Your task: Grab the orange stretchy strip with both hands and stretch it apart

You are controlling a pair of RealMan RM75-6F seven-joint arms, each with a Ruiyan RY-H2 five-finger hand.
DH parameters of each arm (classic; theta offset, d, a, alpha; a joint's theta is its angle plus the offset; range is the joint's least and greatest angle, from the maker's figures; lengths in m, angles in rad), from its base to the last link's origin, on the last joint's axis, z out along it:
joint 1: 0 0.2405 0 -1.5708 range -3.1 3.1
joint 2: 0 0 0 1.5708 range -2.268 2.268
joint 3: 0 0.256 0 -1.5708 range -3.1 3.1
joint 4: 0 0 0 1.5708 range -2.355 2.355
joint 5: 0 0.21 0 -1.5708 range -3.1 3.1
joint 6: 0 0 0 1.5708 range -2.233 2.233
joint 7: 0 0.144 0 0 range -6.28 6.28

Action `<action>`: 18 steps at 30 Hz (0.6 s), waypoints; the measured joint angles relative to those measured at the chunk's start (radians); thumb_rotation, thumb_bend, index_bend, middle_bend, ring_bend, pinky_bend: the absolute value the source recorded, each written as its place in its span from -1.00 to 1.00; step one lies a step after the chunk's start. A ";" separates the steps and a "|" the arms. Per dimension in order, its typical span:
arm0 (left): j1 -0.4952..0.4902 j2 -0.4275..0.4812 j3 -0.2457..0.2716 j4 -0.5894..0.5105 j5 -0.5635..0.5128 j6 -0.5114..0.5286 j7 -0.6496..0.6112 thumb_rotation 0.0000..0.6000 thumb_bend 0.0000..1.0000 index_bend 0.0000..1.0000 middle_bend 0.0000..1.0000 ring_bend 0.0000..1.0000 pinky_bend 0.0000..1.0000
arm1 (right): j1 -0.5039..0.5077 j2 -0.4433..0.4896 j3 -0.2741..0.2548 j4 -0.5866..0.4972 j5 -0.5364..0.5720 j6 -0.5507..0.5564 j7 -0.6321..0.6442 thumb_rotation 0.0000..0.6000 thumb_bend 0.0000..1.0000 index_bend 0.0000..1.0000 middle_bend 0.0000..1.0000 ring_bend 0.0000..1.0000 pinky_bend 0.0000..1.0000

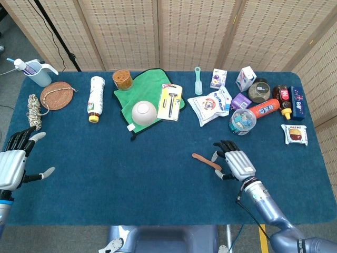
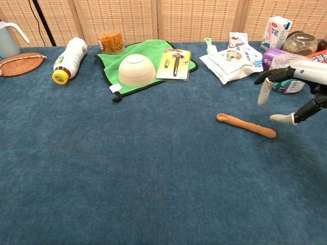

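Observation:
The orange stretchy strip (image 1: 206,161) lies flat on the blue table, right of centre; the chest view shows the strip (image 2: 246,125) slanting down to the right. My right hand (image 1: 233,163) hovers just right of the strip's right end, fingers spread and empty; in the chest view the right hand (image 2: 294,89) hangs above and right of that end without touching it. My left hand (image 1: 12,164) is at the far left table edge, fingers apart, holding nothing, far from the strip. The chest view does not show it.
A green cloth (image 1: 146,89) with a white bowl (image 1: 144,113) and a carded razor (image 1: 170,101) lies at the back middle. A snack bag (image 1: 210,106), a clip jar (image 1: 242,121) and bottles crowd the back right. A rope coil (image 1: 34,111) lies near my left hand.

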 measured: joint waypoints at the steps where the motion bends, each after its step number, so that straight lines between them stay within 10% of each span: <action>1: 0.001 0.002 0.001 0.001 -0.001 -0.001 -0.002 0.63 -0.72 -0.65 -0.88 -0.97 -1.00 | 0.003 -0.009 0.000 0.008 0.006 -0.002 -0.008 1.00 -0.32 -0.17 -0.70 -0.96 -1.00; 18: 0.009 0.018 0.013 0.012 -0.001 -0.003 -0.032 0.63 -0.72 -0.65 -0.88 -0.97 -1.00 | 0.031 -0.128 -0.015 0.119 0.094 -0.016 -0.105 1.00 -0.32 -0.17 -0.70 -0.98 -1.00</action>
